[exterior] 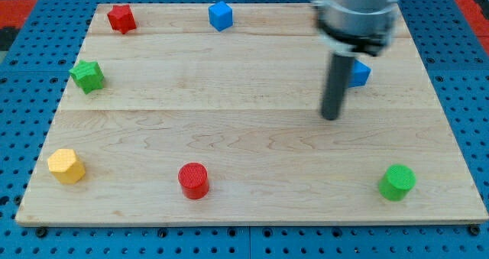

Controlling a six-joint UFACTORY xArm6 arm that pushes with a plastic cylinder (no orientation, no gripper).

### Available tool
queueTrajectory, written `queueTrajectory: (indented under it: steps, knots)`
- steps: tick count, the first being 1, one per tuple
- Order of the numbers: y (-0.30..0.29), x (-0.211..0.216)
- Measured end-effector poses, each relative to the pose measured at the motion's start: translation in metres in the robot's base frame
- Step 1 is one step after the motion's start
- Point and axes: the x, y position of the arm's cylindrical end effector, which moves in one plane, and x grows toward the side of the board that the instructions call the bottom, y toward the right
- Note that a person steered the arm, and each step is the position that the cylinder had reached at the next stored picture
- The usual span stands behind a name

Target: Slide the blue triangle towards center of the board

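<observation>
The blue triangle (360, 73) lies on the wooden board (252, 137) at the view's upper right, partly hidden behind the dark rod. My tip (330, 117) rests on the board just below and to the left of the blue triangle, a short gap away from it. The rod rises from the tip toward the view's top, where the blurred arm body covers the board's top edge.
A blue cube (220, 15) sits at the top middle. A red star (121, 18) is at the top left, a green star (88, 76) at the left, a yellow hexagon (66, 166) at the bottom left, a red cylinder (193, 180) at the bottom middle, a green cylinder (397, 182) at the bottom right.
</observation>
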Motion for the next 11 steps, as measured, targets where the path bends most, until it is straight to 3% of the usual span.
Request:
queueTrajectory:
  steps: [1,3,4,5,6,9,11]
  knots:
    - [0.056,0.000]
    - [0.062,0.000]
    - [0.094,-0.001]
    - [0.099,-0.051]
    - [0.075,-0.078]
    - [-0.016,-0.077]
    - [-0.133,-0.093]
